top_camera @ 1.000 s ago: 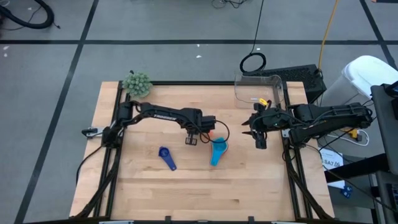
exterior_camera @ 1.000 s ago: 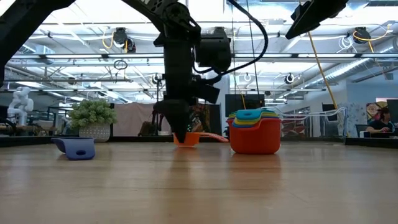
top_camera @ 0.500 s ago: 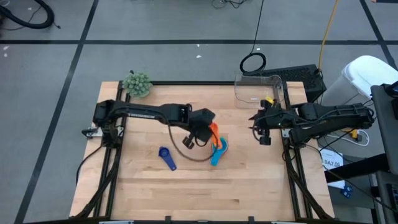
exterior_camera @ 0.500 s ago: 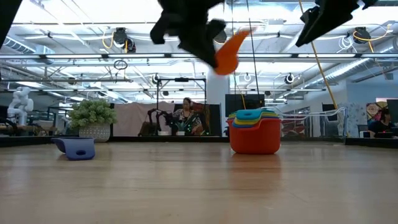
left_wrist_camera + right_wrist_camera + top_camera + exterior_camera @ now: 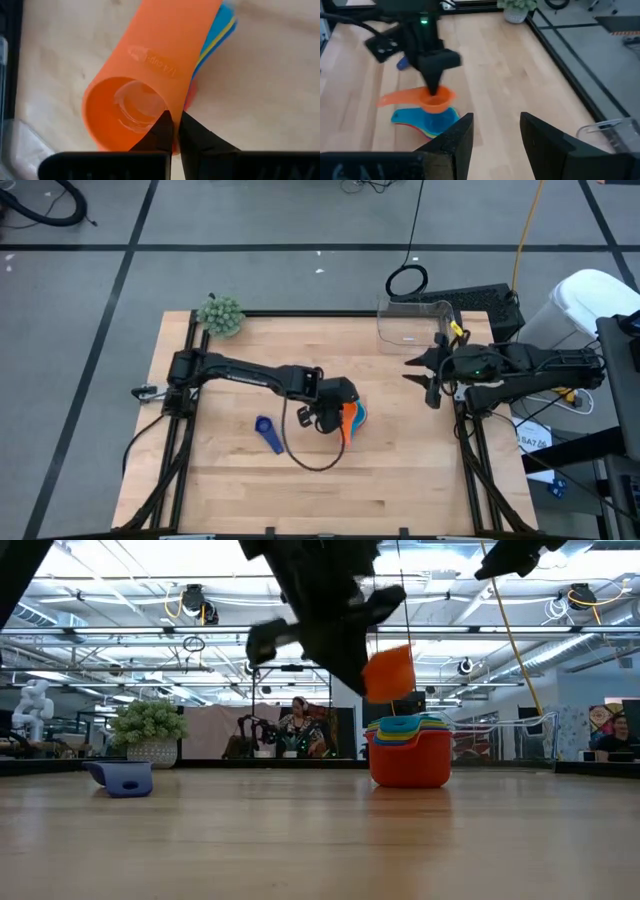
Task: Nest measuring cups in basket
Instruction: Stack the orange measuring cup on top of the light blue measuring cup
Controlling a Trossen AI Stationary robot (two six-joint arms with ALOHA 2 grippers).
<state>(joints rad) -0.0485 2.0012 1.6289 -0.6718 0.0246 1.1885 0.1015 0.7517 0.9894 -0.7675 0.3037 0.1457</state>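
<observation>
Landmark: the stack of cups (image 5: 409,752) sits on the worktop (image 5: 400,470), red at the bottom, then yellow, green and light blue.
Orange cup (image 5: 388,672): in the air just above the stack, not touching it, open side up. Its long handle runs level, pointing away from the left tool.
Left tool (image 5: 338,418): right over the stack, clenched on the orange cup's rim.
Dark blue cup (image 5: 268,433): alone on the worktop, well apart from the stack, on the left arm's side, its handle pointing to the front edge.
Basket (image 5: 418,323): far from the stack, at the worktop's back edge.
Right tool (image 5: 430,370): between stack and basket, up high, fingers spread, holding nothing.
Potted plant (image 5: 220,313): back corner, far from the stack.
</observation>
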